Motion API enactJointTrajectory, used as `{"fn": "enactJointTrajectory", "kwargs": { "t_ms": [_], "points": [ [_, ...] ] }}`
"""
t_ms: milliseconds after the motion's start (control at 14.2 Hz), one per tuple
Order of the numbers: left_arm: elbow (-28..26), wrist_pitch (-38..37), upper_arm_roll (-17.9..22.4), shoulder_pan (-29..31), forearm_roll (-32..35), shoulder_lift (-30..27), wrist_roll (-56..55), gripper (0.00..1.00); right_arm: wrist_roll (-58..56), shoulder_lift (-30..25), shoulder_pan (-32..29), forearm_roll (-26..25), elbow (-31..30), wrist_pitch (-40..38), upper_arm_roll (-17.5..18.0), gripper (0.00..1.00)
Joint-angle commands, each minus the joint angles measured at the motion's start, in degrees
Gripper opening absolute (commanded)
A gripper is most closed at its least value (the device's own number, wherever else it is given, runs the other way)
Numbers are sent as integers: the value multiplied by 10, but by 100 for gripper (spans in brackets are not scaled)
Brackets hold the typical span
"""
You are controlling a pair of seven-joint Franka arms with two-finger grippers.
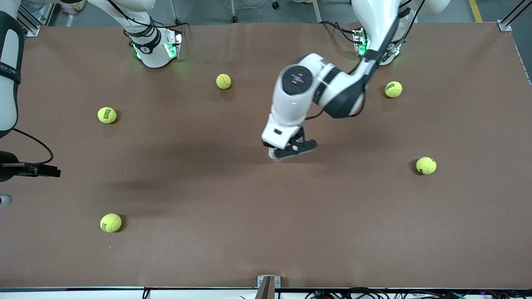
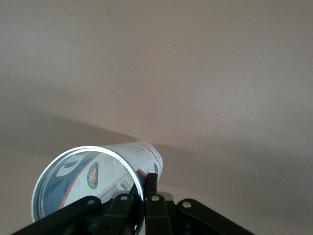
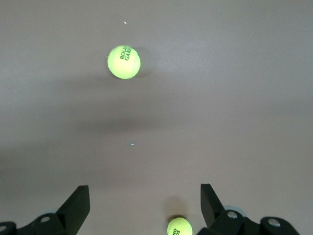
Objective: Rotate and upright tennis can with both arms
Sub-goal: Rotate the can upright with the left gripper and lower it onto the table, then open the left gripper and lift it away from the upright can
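Can sits clamped between left gripper's jaws.

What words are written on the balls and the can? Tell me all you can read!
"ROLAND GARR…", the rest curving out of sight: on the tennis ball in the right wrist view.
Round logo and big white letter on the tennis can: too blurred to read.
Dark print on the other balls: too small to read.

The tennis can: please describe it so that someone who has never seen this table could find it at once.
Look at the middle of the brown table, where the left arm's hand reaches down. The tennis can is there, gripped by that hand and mostly hidden under it from the front. Unlike the yellow-green balls scattered around, it is a clear tube with a white and navy label and a silvery rim.
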Motion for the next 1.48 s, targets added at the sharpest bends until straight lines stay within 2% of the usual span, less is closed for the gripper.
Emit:
{"fn": "enactJointTrajectory", "kwargs": {
  "t_ms": [0,211,352,422,492,563,704,774,1126,1266,1407],
  "points": [
    [51,-28,12,-39,34,38,-33,0,-2,-19,8,-11,2,-2,7,100],
    [54,-33,38,-91,62,48,-67,0,1,-51,16,9,-1,-54,14,100],
    [55,-34,40,-96,64,53,-68,1,1,-55,32,11,-2,-63,14,100],
    [55,-34,39,-96,64,53,-68,5,1,-55,32,11,-1,-62,14,100],
    [55,-34,38,-96,62,54,-67,19,-3,-56,32,8,2,-64,15,100],
    [56,-34,38,-96,61,55,-63,46,-2,-56,30,8,3,-67,15,100],
    [56,-34,39,-95,63,52,-62,93,2,-72,30,10,1,-85,11,100],
    [57,-34,40,-95,62,48,-63,100,2,-74,31,9,-1,-91,9,100],
    [57,-64,37,-87,57,-4,-60,100,15,-88,43,10,-6,-112,-6,100],
    [57,-76,37,-70,58,-29,-56,100,14,-119,62,13,-40,-97,-31,100],
    [54,-107,38,-34,60,-68,-32,100,14,-159,69,14,-89,-80,-39,100]
  ]
}}
